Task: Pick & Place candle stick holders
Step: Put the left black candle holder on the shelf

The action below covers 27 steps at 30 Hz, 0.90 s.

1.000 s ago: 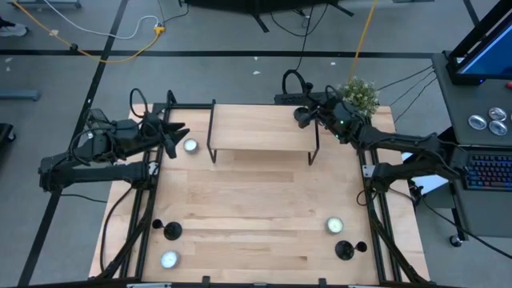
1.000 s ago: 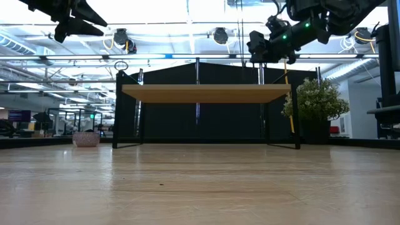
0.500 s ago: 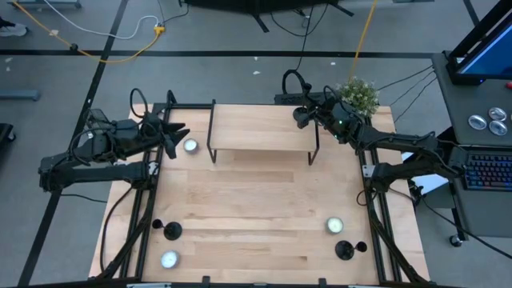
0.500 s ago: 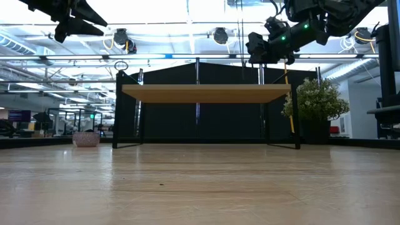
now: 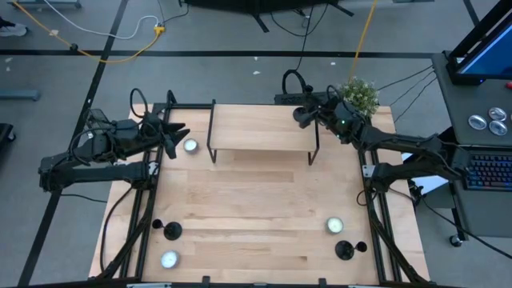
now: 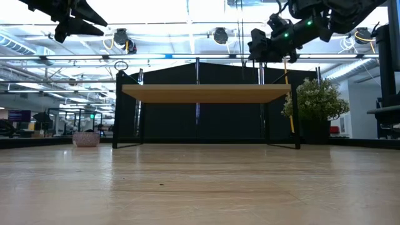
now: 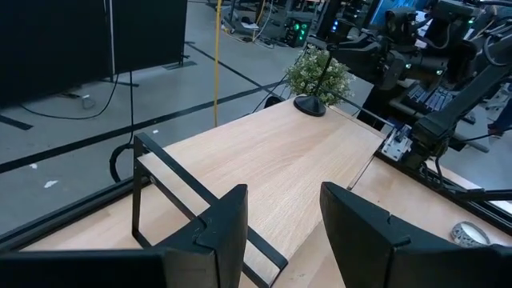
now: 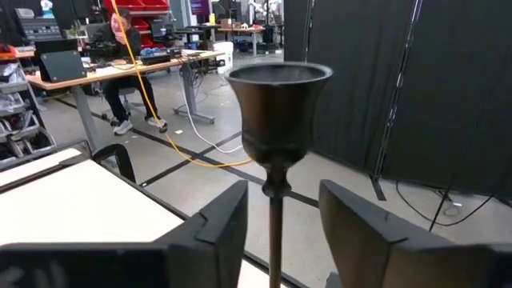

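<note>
One black candle stick holder stands upright by its round base on the far right corner of the raised wooden shelf. Its cup and thin stem show in the right wrist view. My right gripper is open above that corner, one finger on either side of the stem without touching it. Two more black holders stand on the table, near left and near right. My left gripper is open and empty, raised off the shelf's left end.
Three small white round candles lie on the table: by the left gripper, near left and near right. A potted plant stands at the far right corner. The shelf's black legs stand on the table's far half.
</note>
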{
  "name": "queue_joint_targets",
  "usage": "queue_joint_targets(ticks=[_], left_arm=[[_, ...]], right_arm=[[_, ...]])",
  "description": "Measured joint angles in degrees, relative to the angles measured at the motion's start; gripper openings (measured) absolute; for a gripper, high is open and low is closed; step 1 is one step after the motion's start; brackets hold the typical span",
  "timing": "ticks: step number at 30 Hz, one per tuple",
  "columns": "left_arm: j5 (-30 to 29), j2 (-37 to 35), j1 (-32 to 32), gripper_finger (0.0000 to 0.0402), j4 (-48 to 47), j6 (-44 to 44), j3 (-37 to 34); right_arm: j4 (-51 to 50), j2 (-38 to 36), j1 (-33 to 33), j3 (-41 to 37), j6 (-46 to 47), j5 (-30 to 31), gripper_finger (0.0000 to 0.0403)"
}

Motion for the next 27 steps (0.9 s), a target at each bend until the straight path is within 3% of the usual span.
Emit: queue_joint_targets(ticks=[6, 13, 21, 27], left_arm=[[0.1, 0.0, 0.0, 0.0161, -0.3, 0.0, 0.0], [0.3, 0.0, 0.0, 0.0161, -0.4, 0.2, 0.0], [4.6, 0.0, 0.0, 0.0161, -0.5, 0.0, 0.0], [4.7, 0.0, 0.0, 0.0161, -2.2, -0.2, 0.0]], right_arm=[[-7.2, -4.9, 3.0, 0.0, 0.0, 0.0, 0.0187], [-13.9, -12.3, 7.8, 0.0, 0.0, 0.0, 0.0182], [-21.0, -19.4, 12.8, 0.0, 3.0, 0.0, 0.0148], [-26.1, -23.1, 15.0, 0.0, 5.8, 0.0, 0.0083]])
